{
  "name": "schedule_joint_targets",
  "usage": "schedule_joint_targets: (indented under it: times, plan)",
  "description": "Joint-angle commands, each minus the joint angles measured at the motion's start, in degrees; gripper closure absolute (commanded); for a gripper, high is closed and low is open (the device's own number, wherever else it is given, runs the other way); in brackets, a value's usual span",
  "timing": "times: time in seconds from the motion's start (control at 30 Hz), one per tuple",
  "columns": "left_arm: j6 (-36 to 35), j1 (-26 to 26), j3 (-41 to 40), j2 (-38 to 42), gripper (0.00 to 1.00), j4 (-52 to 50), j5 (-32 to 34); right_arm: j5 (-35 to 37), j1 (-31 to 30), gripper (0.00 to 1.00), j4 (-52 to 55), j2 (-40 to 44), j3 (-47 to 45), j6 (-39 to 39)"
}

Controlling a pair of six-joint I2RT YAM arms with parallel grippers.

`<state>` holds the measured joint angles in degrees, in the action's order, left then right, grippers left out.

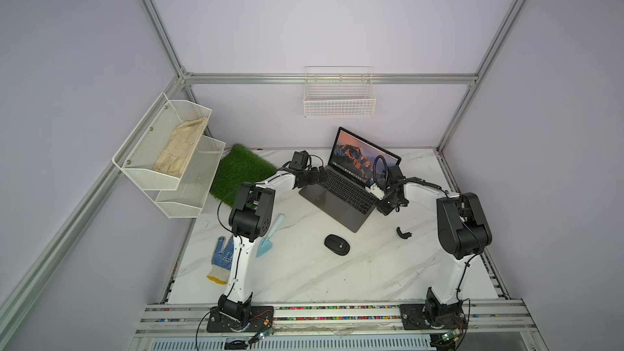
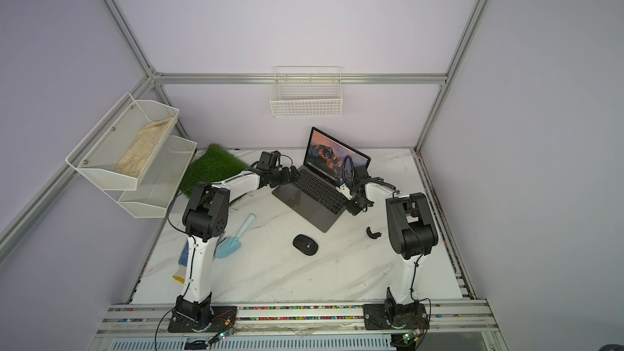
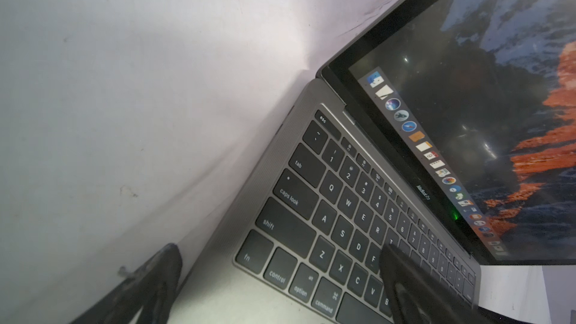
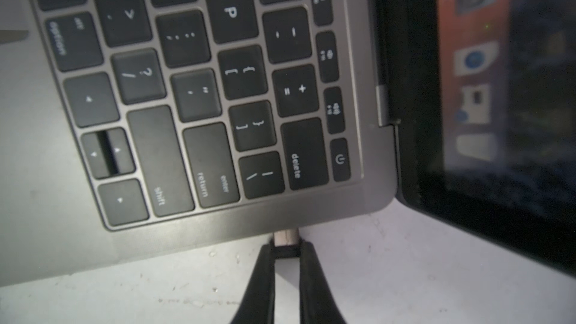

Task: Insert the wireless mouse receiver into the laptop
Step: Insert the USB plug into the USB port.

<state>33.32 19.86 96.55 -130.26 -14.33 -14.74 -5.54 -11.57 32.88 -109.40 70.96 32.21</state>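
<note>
Pinching: right gripper (image 4: 287,249), jaws nearly closed on the receiver (image 4: 286,238) by its black cap. This leaves the metal plug bare where it meets the laptop (image 4: 218,222) at its right edge, seemingly entering a port. Left gripper (image 3: 280,263), jaws fully spread and empty, straddles the opposite edge, likely bracing against the push.

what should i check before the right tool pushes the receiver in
1. Right tool shut on the wireless mouse receiver: ok.
2. Receiver tip meets the laptop side edge: ok.
3. Receiver fully seated: not ok, metal showing.
4. Receiver aligned with port: cannot tell, port hidden.
5. Left tool open, straddling the laptop's opposite edge: ok.
6. Left tool bracing the laptop: cannot tell.
</note>
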Motion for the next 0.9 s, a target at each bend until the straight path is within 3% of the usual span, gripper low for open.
schedule_joint_targets:
  times: [0.0, 0.47, 0.6, 0.87]
  plan:
    - [1.0, 2.22, -1.75, -5.16, 0.0, -10.19, -4.09, -8.68, -3.34, 0.95, -7.59, 1.59, -0.17, 5.16]
    - [-2.55, 2.29, 1.35, -6.85, 0.0, -13.16, -5.42, -5.88, -1.83, 0.97, -6.65, -1.43, 3.02, 2.88]
    - [-2.8, 2.95, 2.05, -7.38, 0.0, -13.1, -5.99, -6.66, -2.39, 0.97, -10.21, -2.02, 3.35, -1.63]
    - [-6.24, 2.99, 6.12, -7.62, 0.0, -16.44, -3.93, -6.02, -3.01, 0.95, -10.65, 0.92, 3.34, 1.56]
